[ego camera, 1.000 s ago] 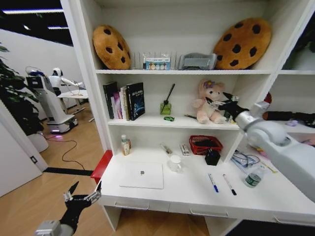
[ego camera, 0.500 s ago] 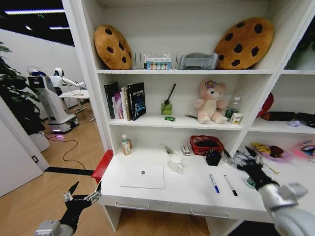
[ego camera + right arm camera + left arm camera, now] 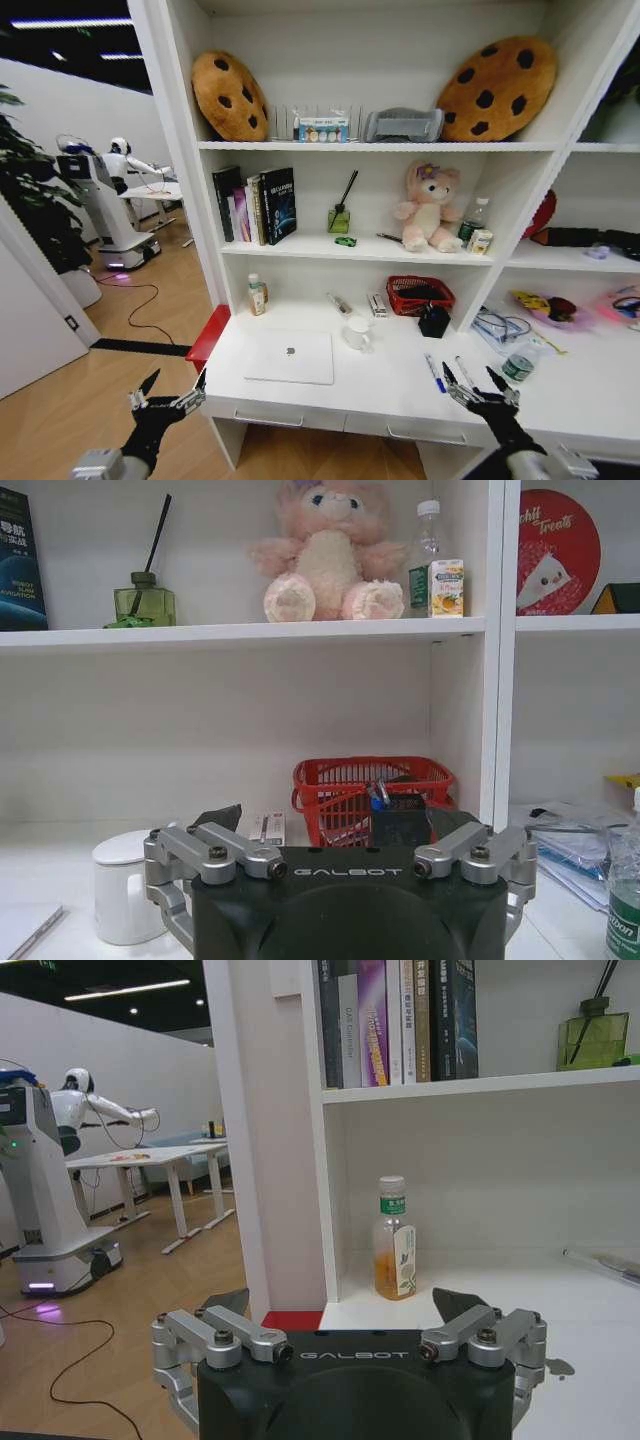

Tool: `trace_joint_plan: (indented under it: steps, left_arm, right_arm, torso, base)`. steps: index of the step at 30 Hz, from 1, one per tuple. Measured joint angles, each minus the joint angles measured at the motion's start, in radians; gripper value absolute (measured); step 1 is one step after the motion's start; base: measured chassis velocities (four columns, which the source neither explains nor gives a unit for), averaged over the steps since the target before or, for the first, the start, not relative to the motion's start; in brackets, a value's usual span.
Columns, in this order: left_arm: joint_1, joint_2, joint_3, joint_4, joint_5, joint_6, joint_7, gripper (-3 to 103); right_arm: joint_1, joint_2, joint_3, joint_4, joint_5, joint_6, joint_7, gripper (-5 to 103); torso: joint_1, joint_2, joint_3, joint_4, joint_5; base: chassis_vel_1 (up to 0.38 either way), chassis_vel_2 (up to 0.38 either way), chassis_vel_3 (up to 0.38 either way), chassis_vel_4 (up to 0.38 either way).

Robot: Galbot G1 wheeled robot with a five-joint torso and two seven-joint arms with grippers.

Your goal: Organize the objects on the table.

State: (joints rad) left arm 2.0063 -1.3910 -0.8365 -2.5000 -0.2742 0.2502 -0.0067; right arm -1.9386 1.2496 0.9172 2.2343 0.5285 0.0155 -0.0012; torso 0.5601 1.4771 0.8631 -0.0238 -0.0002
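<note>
Lying closed near the front of the white table (image 3: 330,400), the slim silver laptop (image 3: 289,357) shows its lid logo, while two dark-capped white pens (image 3: 450,372) rest side by side toward the right. The right gripper (image 3: 478,386) hovers spread and empty just in front of the pens; the left gripper (image 3: 168,396), also spread, hangs off the table's left corner.

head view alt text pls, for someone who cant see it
A white desk under white shelving holds a closed silver laptop, a white mug, two pens and a small bottle. The open right gripper hovers at the desk's front edge beside the pens; the open left gripper hangs off the desk's left corner.
</note>
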Motion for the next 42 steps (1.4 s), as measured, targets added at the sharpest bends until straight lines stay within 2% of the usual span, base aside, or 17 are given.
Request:
trace_joint_plan:
  steps: [10, 16, 18, 20, 22, 23, 25, 26, 27, 35, 42]
  left_arm:
    - [0.0, 0.0, 0.0, 0.0, 0.0, 0.0, 0.0, 100]
    - [0.0, 0.0, 0.0, 0.0, 0.0, 0.0, 0.0, 100]
    - [0.0, 0.0, 0.0, 0.0, 0.0, 0.0, 0.0, 100]
    - [0.0, 0.0, 0.0, 0.0, 0.0, 0.0, 0.0, 100]
    - [0.0, 0.0, 0.0, 0.0, 0.0, 0.0, 0.0, 100]
    - [0.0, 0.0, 0.0, 0.0, 0.0, 0.0, 0.0, 100]
    - [0.0, 0.0, 0.0, 0.0, 0.0, 0.0, 0.0, 100]
    - [0.0, 0.0, 0.0, 0.0, 0.0, 0.0, 0.0, 100]
    - [0.0, 0.0, 0.0, 0.0, 0.0, 0.0, 0.0, 100]
    - [0.0, 0.0, 0.0, 0.0, 0.0, 0.0, 0.0, 100]
    - [0.0, 0.0, 0.0, 0.0, 0.0, 0.0, 0.0, 100]
  right_arm:
    - [0.053, -0.032, -0.059, -0.048, 0.002, -0.026, 0.017, 100]
    - [0.101, -0.06, -0.145, -0.076, 0.018, -0.047, 0.033, 100]
    - [0.143, -0.093, -0.25, -0.07, 0.049, -0.114, 0.093, 100]
    - [0.162, -0.105, -0.283, -0.068, 0.058, -0.138, 0.12, 100]
    - [0.246, -0.144, -0.38, -0.077, 0.108, -0.22, 0.22, 100]
    - [0.246, -0.144, -0.38, -0.077, 0.108, -0.22, 0.22, 100]
    - [0.32, -0.182, -0.433, -0.106, 0.171, -0.276, 0.278, 100]
    - [0.32, -0.182, -0.433, -0.106, 0.171, -0.276, 0.278, 100]
    - [0.378, -0.211, -0.463, -0.147, 0.193, -0.304, 0.306, 100]
    - [0.513, -0.264, -0.516, -0.273, 0.268, -0.354, 0.366, 100]
    - [0.611, -0.27, -0.594, -0.36, 0.291, -0.367, 0.363, 101]
  torso:
    - [0.0, 0.0, 0.0, -0.0002, 0.0006]
    - [0.0, 0.0, 0.0, 0.0001, 0.0005]
    - [0.0, 0.0, 0.0, -0.0004, 0.0003]
    - [0.0, 0.0, 0.0, -0.0004, 0.0005]
    - [0.0, 0.0, 0.0, -0.0003, 0.0006]
    - [0.0, 0.0, 0.0, -0.0003, 0.0006]
    - [0.0, 0.0, 0.0, 0.0003, -0.0004]
    - [0.0, 0.0, 0.0, 0.0003, -0.0004]
    - [0.0, 0.0, 0.0, 0.0003, 0.0]
    - [0.0, 0.0, 0.0, -0.0003, 0.0003]
    - [0.0, 0.0, 0.0, -0.0001, 0.0002]
  base:
    - [-0.18, -0.181, 0.182, 0.183]
    - [-0.224, -0.227, 0.219, 0.219]
    - [-0.037, -0.146, 0.118, 0.152]
    - [-0.015, -0.116, 0.085, 0.008]
    - [-0.014, 0.036, -0.017, -0.03]
    - [-0.028, 0.071, -0.034, -0.06]
    - [0.057, 0.083, -0.037, -0.059]
    - [0.066, 0.095, -0.039, -0.059]
    - [0.089, 0.09, -0.044, -0.045]
    - [0.022, 0.015, -0.01, -0.013]
    - [0.0, 0.0, 0.0, 0.0]
